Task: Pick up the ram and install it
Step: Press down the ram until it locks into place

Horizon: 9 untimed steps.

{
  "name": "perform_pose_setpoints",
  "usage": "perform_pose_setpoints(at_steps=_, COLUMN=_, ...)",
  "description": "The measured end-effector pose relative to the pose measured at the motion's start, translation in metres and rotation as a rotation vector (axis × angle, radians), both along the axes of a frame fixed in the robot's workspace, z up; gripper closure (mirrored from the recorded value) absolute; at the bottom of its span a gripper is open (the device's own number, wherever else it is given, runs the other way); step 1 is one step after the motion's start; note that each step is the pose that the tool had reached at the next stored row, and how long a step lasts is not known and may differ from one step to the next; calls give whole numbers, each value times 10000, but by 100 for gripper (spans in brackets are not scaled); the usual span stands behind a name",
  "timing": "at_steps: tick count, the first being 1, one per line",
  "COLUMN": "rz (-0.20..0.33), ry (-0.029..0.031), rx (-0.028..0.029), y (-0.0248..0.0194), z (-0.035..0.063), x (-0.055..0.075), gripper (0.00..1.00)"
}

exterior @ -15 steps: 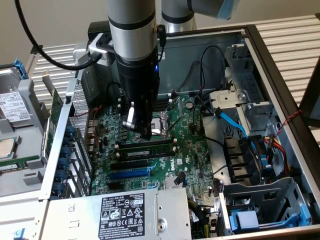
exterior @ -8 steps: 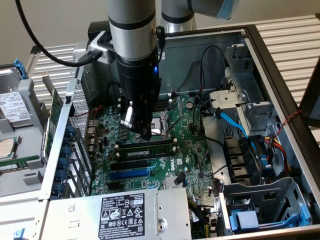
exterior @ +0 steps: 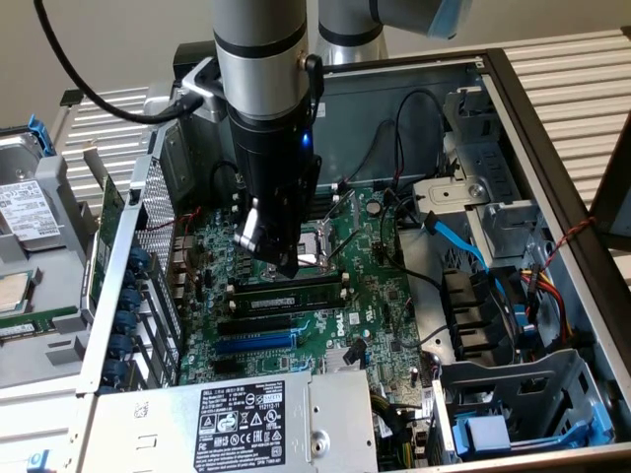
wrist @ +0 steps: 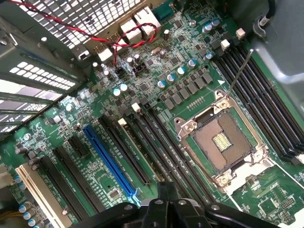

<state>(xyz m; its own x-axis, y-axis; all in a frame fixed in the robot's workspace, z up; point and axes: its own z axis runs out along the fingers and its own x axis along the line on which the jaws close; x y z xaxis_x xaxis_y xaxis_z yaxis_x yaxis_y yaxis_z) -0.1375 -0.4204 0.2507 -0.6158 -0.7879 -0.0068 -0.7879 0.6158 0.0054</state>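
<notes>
**Ram and tool over the open computer case.** In the exterior view you find the ram [exterior: 286,292] standing on edge in one of the long black memory slots [exterior: 258,323], just beside the processor socket [exterior: 317,248] on the motherboard [exterior: 380,315]. It looks seated rather than loose.

Treat the ram as light, thin and stiff. The board will not flex usefully, and its chips and contact edge are fragile. If you handle it, take it by the two short ends or along the bare top edge, never across the chip faces, and keep any press straight down along the slot.

The tool [exterior: 284,264] is clenched with nothing between its fingers. It hangs close above the ram's upper edge, but you cannot tell whether it touches. The arm [exterior: 261,89] stands nearly vertical, wrist pointing down into the case [exterior: 552,177]. In the wrist view the closed tool tips [wrist: 166,192] sit over the slots next to the blue expansion slot [wrist: 110,161].
</notes>
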Motion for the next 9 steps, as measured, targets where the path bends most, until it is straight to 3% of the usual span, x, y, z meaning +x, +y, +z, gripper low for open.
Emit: perform_pose_setpoints(at_steps=9, rz=-907, ry=39, rx=-36, y=0, z=0, x=0, gripper=89)
